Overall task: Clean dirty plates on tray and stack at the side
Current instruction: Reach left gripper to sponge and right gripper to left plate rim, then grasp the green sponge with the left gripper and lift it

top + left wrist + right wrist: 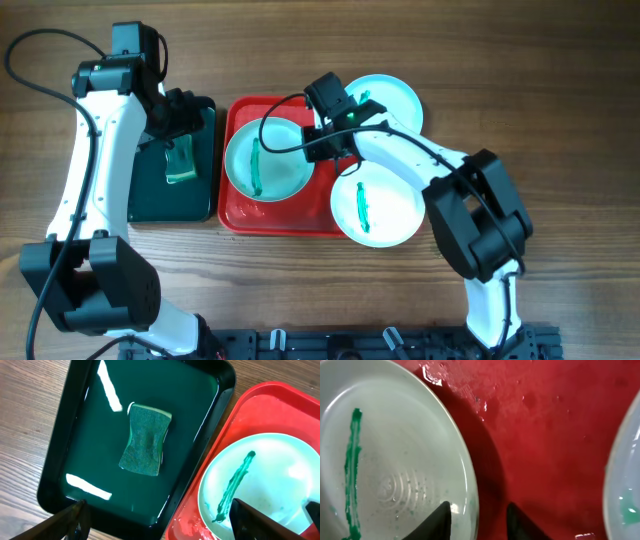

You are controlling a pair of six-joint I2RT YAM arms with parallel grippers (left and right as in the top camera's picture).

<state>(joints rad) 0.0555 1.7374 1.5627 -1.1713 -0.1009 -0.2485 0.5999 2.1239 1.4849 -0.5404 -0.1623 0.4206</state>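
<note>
Straddling the frame-left plate [395, 460] rim, right gripper [477, 512] jaws seemingly not yet pinching; left gripper [157, 505] jaws spread.
A shallow bite could drop it onto the tray [545, 435].

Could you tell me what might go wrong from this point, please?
The right gripper straddles only the thin rim of the left plate on the wet-looking tray, so the plate might slip when lifted. The near-right plate sits half across the tray's rim; a nudge could tip it.

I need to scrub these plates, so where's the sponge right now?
In the overhead view, the sponge lies in the dark green bin on the left, just beside the red tray.
</note>
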